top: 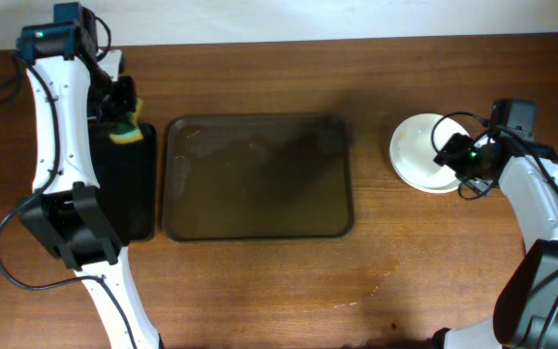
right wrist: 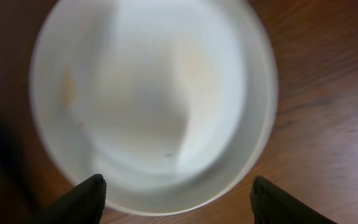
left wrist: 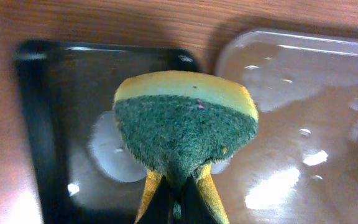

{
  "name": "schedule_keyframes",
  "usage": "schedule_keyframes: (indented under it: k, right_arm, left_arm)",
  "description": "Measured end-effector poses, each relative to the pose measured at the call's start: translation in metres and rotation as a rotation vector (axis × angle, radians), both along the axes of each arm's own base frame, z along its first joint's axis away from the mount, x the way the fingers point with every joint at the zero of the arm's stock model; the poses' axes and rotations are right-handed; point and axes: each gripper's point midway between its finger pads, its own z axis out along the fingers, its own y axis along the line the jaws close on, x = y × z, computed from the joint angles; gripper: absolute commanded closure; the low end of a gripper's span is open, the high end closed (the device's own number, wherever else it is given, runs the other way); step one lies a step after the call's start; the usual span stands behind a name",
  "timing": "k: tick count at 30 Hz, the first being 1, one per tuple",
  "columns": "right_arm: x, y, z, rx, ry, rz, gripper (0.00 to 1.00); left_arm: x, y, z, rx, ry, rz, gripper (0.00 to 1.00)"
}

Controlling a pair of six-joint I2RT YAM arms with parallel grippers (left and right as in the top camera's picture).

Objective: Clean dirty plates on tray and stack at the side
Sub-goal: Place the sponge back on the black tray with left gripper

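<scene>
The large dark-brown tray (top: pixel 258 176) lies in the middle of the table with no plates on it; it also shows in the left wrist view (left wrist: pixel 303 112). White plates (top: pixel 422 153) sit on the table to its right, and I cannot tell how many are stacked. My right gripper (top: pixel 453 147) is open just above their near rim, one finger on each side (right wrist: pixel 179 199). The top plate (right wrist: pixel 154 99) shows faint brownish marks. My left gripper (top: pixel 119 109) is shut on a yellow-and-green sponge (left wrist: pixel 185 124), held over the narrow black tray.
The narrow black tray (top: pixel 129 189) lies just left of the brown tray; in the left wrist view (left wrist: pixel 45 124) it has a pale round patch under the sponge. Cables hang by both arms. The table's far edge runs along the top.
</scene>
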Motion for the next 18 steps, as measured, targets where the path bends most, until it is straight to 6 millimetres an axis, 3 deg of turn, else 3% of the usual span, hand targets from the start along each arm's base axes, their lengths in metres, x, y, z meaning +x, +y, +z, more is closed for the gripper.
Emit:
schedule_keyframes:
  k: [2,5,6,7,8,9,12,13,15,17,18]
  right_arm:
    - [0.004,0.022,0.007,0.029,0.0,0.067,0.2]
    - [0.022,0.056,0.042,0.026,-0.066,0.183,0.2]
    - [0.026,0.061,0.05,0.025,-0.086,0.196,0.2]
    - [0.026,0.063,0.051,0.024,-0.089,0.203,0.2]
    - [0.025,0.063,0.051,0.025,-0.084,0.204,0.2]
    - [0.023,0.063,0.05,0.027,-0.077,0.204,0.2]
    - [0.022,0.063,0.05,0.025,-0.072,0.211,0.18]
    - [0.021,0.064,0.056,0.018,-0.067,0.226,0.16]
    - [0.025,0.063,0.098,-0.01,-0.094,0.271,0.16]
    - [0.028,0.063,0.163,-0.038,-0.162,0.292,0.16]
    - [0.025,0.063,0.217,-0.065,-0.247,0.296,0.02]
  left_arm:
    - [-0.004,0.01,-0.002,0.057,0.023,0.032,0.99]
    - [-0.028,0.047,-0.035,0.162,0.14,0.19,0.99]
    - [-0.043,0.057,-0.056,0.165,0.207,0.222,0.78]
    - [-0.053,0.063,-0.076,0.168,0.254,0.239,0.37]
    - [-0.058,0.064,-0.093,0.174,0.277,0.242,0.21]
    - [-0.061,0.063,-0.104,0.174,0.288,0.246,0.13]
    - [-0.064,0.061,-0.104,0.174,0.3,0.249,0.13]
    - [-0.062,0.062,-0.093,0.173,0.295,0.25,0.08]
    - [-0.035,0.059,-0.037,0.168,0.167,0.245,0.05]
    - [0.018,0.025,0.059,0.101,-0.183,0.141,0.01]
    - [0.034,-0.013,0.125,0.053,-0.41,0.044,0.01]
